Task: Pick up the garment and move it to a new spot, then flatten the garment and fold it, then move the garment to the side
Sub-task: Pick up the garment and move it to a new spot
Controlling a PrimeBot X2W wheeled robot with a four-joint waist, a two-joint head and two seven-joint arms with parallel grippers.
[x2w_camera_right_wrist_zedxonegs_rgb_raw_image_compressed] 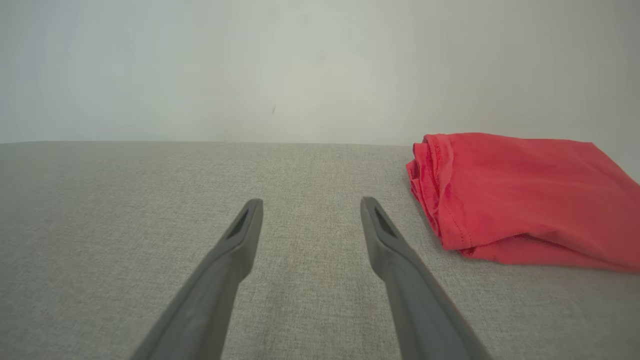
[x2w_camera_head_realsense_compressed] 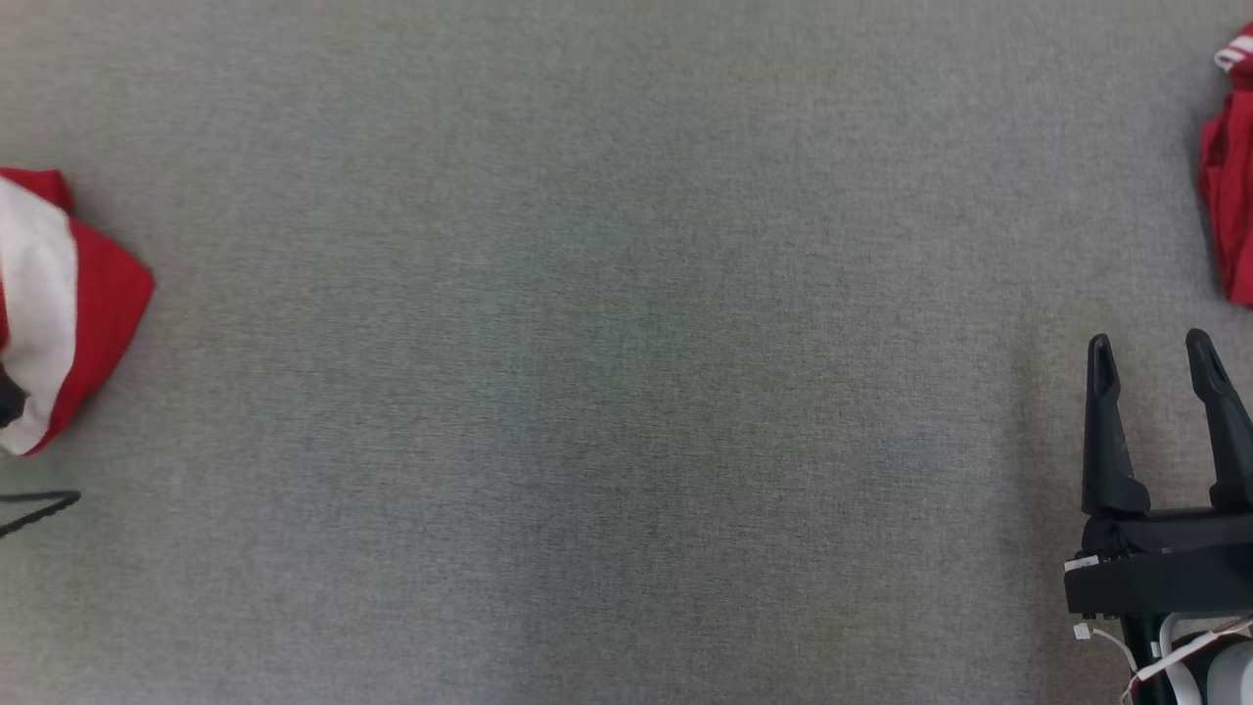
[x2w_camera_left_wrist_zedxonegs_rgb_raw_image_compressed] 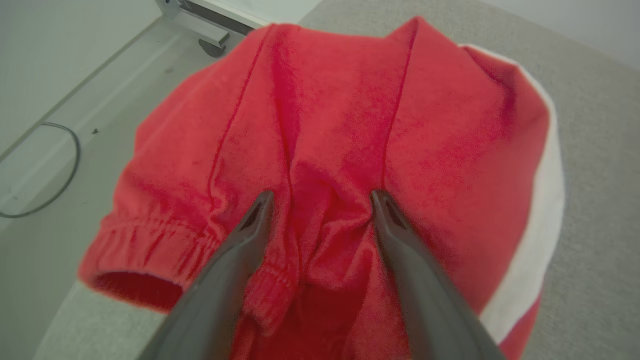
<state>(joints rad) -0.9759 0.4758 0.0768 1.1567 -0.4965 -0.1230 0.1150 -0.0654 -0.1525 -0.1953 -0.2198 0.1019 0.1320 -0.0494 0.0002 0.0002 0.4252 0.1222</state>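
Note:
The garment [x2w_camera_head_realsense_compressed: 88, 294], red with a broad white stripe, lies crumpled at the left edge of the grey table [x2w_camera_head_realsense_compressed: 626, 392]. Seen close in the left wrist view, the garment [x2w_camera_left_wrist_zedxonegs_rgb_raw_image_compressed: 325, 110] shows an elastic cuff and seams. My left gripper [x2w_camera_left_wrist_zedxonegs_rgb_raw_image_compressed: 322, 197] is open, its two fingertips resting on the red cloth with a raised fold between them. Low on the right of the head view, my right gripper [x2w_camera_head_realsense_compressed: 1150, 348] stands open over bare table. The right wrist view shows the right gripper [x2w_camera_right_wrist_zedxonegs_rgb_raw_image_compressed: 311, 202] with nothing between its fingers.
A second, folded red garment [x2w_camera_right_wrist_zedxonegs_rgb_raw_image_compressed: 520, 190] lies ahead and to the right of my right gripper, at the table's far right edge [x2w_camera_head_realsense_compressed: 1233, 196]. A thin dark cable [x2w_camera_left_wrist_zedxonegs_rgb_raw_image_compressed: 65, 165] loops on the floor beyond the table's left edge.

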